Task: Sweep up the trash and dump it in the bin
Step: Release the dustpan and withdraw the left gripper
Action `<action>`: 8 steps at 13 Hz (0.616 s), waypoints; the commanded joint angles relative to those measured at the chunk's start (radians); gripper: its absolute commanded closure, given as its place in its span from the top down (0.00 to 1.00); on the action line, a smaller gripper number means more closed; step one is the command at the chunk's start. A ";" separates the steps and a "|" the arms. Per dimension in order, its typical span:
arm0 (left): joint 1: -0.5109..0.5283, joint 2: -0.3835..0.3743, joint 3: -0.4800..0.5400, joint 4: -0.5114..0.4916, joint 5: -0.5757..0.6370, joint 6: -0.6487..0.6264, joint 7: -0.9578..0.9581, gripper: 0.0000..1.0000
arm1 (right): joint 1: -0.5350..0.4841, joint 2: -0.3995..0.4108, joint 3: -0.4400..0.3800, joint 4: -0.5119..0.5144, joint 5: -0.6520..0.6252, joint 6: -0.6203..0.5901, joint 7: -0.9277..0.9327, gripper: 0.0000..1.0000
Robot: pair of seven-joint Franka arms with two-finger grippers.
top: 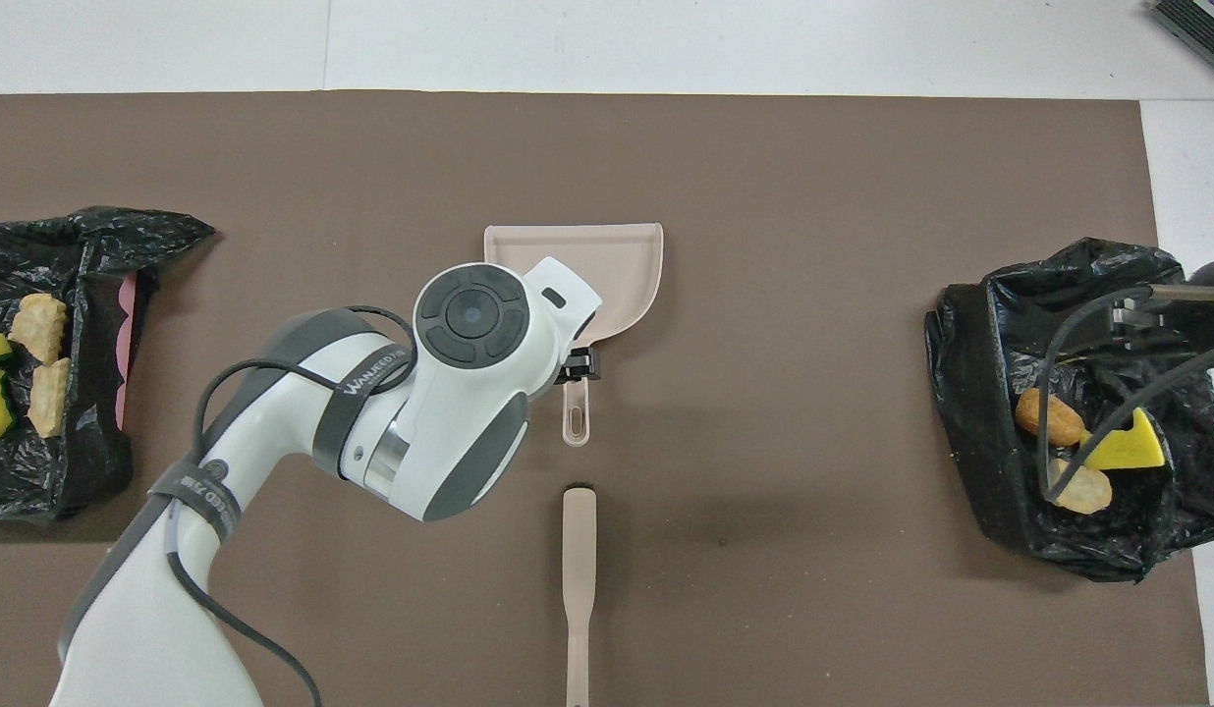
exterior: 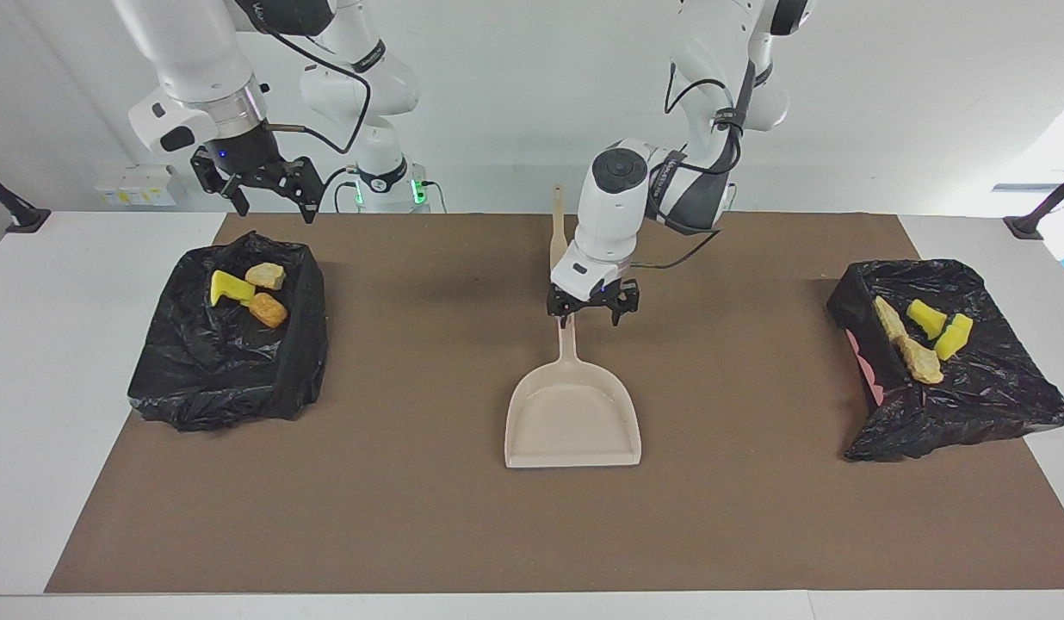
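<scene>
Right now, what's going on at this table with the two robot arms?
The sweeping looks finished. The trash sits in two black-lined bins, three chunks in the bin at the right arm's end and four chunks in the bin at the left arm's end. The left tool is open over the handle of the empty dustpan, which lies flat on the brown mat. The right tool hangs open over its bin. A beige stick lies nearer the robots.
</scene>
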 commanded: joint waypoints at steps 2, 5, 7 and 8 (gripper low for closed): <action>0.130 -0.032 -0.004 0.048 0.001 -0.106 0.140 1.00 | -0.008 -0.020 0.005 -0.018 0.003 0.007 -0.021 1.00; 0.229 -0.041 -0.001 0.079 -0.007 -0.143 0.264 1.00 | -0.010 -0.021 0.005 -0.022 0.003 0.006 -0.021 1.00; 0.307 -0.062 -0.004 0.086 -0.013 -0.170 0.350 1.00 | -0.010 -0.023 0.005 -0.023 0.003 0.006 -0.021 1.00; 0.336 -0.078 -0.004 0.086 -0.013 -0.189 0.398 1.00 | -0.010 -0.023 0.005 -0.023 0.003 0.006 -0.021 1.00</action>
